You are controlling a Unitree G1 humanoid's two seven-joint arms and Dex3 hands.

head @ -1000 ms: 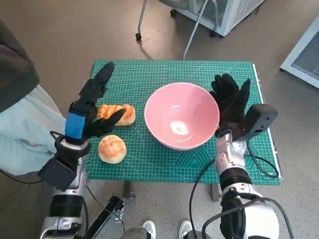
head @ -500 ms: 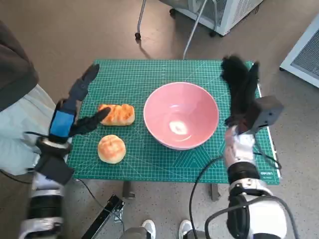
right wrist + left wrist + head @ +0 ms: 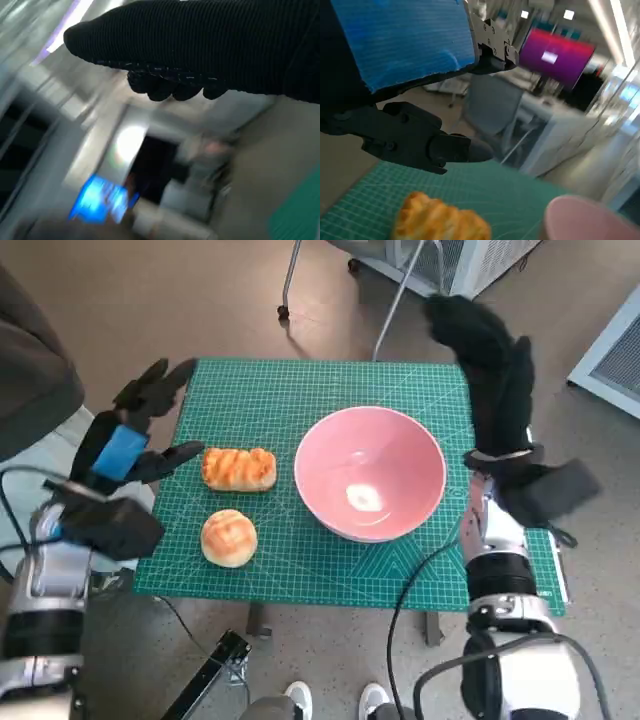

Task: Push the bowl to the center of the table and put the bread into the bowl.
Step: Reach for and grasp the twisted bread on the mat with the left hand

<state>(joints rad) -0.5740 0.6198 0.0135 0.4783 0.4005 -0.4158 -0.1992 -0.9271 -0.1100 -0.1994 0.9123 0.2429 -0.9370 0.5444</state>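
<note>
Left hand: the left hand (image 3: pixel 128 440) is raised at the table's left edge, fingers spread, empty, just beside the braided bread (image 3: pixel 239 468).
Right hand: the right hand (image 3: pixel 490 370) is lifted past the bowl's right rim, fingers apart, holding nothing.
Bowl: the pink bowl (image 3: pixel 370 472) stands near the middle of the green table (image 3: pixel 300 390).
Bread: the braided bread lies left of the bowl; the round bun (image 3: pixel 228 538) lies left of the bowl too, nearer the robot.

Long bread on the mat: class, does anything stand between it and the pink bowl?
No. The long bread lies beside the pink bowl with only bare green mat between them. The round bun sits nearer the robot, off that line.
</note>
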